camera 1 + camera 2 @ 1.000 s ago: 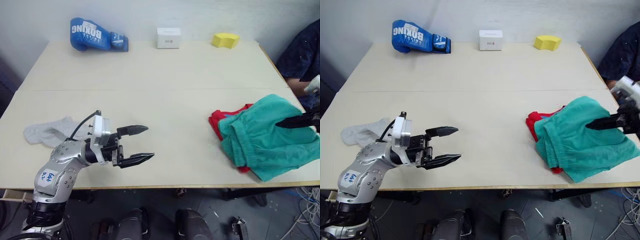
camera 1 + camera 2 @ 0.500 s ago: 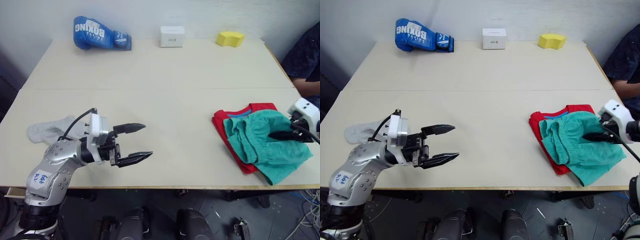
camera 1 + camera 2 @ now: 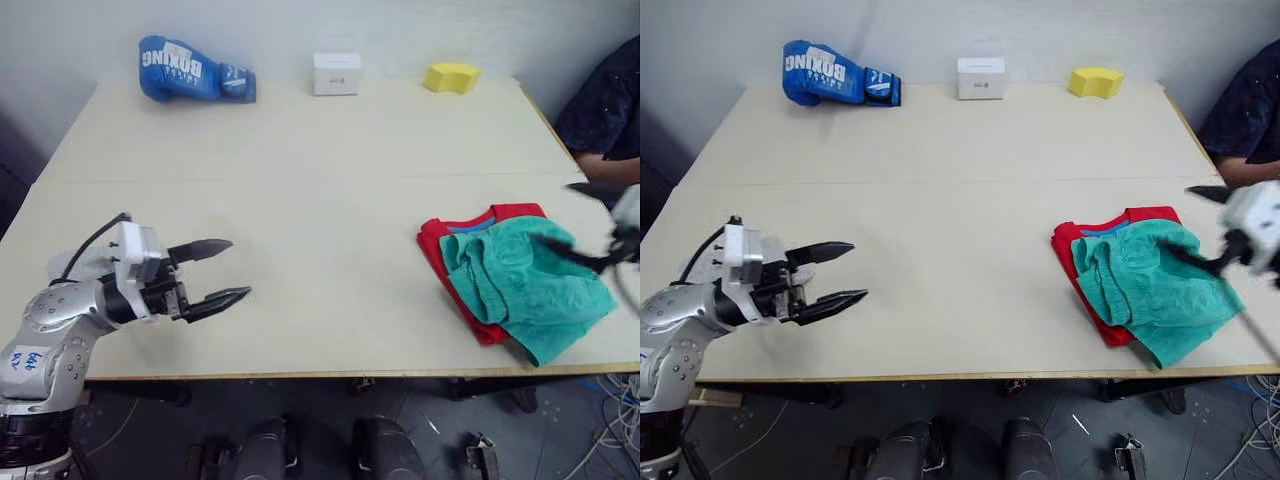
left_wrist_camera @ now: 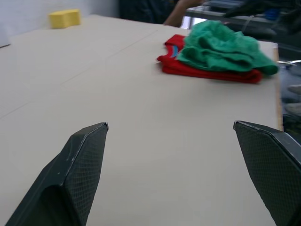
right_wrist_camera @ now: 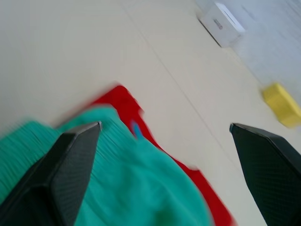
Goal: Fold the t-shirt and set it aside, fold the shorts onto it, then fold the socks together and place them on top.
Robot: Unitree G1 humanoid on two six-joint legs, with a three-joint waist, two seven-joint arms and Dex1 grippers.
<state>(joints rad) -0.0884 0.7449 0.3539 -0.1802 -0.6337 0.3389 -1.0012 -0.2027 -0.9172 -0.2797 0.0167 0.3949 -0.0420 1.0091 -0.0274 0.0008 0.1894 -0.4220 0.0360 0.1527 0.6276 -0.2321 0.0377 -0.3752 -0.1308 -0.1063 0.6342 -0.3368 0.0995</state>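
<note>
Fingers [image 5: 70, 160] apart over shorts [image 5: 117, 188].

The broad middle of the beige wooden table [image 3: 330, 210] lies bare; a teal shorts-on-red t-shirt pile [image 3: 515, 285] crowds its right edge.

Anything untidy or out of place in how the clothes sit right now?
Slightly. The shorts lie bunched and wrinkled on the folded t-shirt, spilling past its near-right edge toward the table's corner rather than stacked squarely. The open right gripper hovers over them. Nothing looks damaged.
</note>
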